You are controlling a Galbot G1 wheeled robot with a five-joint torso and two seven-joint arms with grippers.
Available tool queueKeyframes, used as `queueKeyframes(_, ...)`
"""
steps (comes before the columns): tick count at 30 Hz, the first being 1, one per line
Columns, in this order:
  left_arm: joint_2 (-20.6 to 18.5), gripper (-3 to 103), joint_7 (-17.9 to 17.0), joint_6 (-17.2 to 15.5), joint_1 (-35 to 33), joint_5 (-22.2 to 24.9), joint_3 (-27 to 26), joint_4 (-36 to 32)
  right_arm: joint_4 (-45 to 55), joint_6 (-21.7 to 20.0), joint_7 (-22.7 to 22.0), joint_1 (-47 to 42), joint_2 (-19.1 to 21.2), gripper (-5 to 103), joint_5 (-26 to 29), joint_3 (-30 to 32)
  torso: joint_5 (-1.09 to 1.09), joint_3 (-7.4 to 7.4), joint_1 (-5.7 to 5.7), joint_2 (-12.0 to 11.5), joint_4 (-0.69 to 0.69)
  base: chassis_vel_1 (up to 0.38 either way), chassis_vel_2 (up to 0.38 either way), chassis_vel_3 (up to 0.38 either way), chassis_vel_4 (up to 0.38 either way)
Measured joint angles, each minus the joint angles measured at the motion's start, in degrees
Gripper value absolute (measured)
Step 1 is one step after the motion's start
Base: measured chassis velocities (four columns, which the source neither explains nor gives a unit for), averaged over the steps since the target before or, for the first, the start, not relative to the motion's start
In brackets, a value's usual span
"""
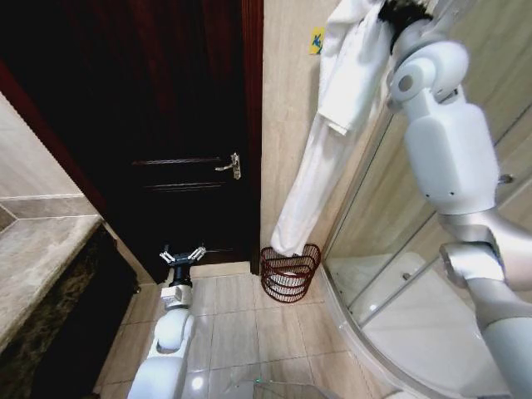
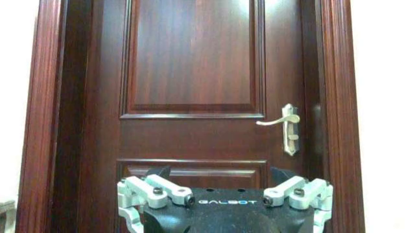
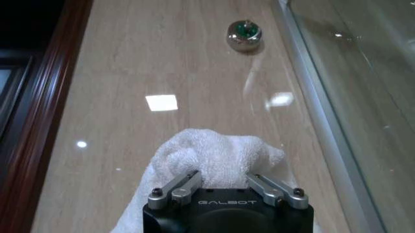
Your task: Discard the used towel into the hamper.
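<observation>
A long white towel (image 1: 324, 125) hangs down the beige wall, its lower end reaching the rim of the hamper (image 1: 290, 273), a small red-brown wire basket on the floor by the door frame. My right gripper (image 1: 386, 12) is raised high at the towel's top. In the right wrist view that gripper (image 3: 224, 177) is shut on a bunched fold of the towel (image 3: 217, 150). My left gripper (image 1: 183, 253) is held low before the door, left of the hamper; its fingers stand open with nothing between them (image 2: 220, 172).
A dark wooden door (image 1: 183, 108) with a silver handle (image 2: 285, 121) is shut. A curved glass shower enclosure (image 1: 416, 274) stands right of the hamper. A stone counter (image 1: 33, 258) lies at the left. A round metal knob (image 3: 244, 35) sits on the wall above the towel.
</observation>
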State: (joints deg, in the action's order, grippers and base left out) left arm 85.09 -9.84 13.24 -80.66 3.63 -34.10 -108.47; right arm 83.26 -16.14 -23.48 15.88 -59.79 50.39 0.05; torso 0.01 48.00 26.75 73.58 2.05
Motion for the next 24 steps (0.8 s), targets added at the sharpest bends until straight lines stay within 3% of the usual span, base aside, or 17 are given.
queueKeyframes(11,-0.25,100,0.15,-0.94,-0.57,-0.08,0.11,-1.32,5.47,-0.08,-0.31,-8.69,2.38,12,0.38,1.93,0.0,-0.1,-0.12,-0.22,0.02,0.0,0.0,0.0,0.0)
queueKeyframes(24,0.25,100,0.41,-0.47,-0.46,-1.28,0.72,-0.82,10.48,0.89,-0.16,-21.75,2.72,12,-0.27,5.8,-0.01,-2.4,-2.01,-4.42,0.03,0.0,0.0,0.0,0.0)
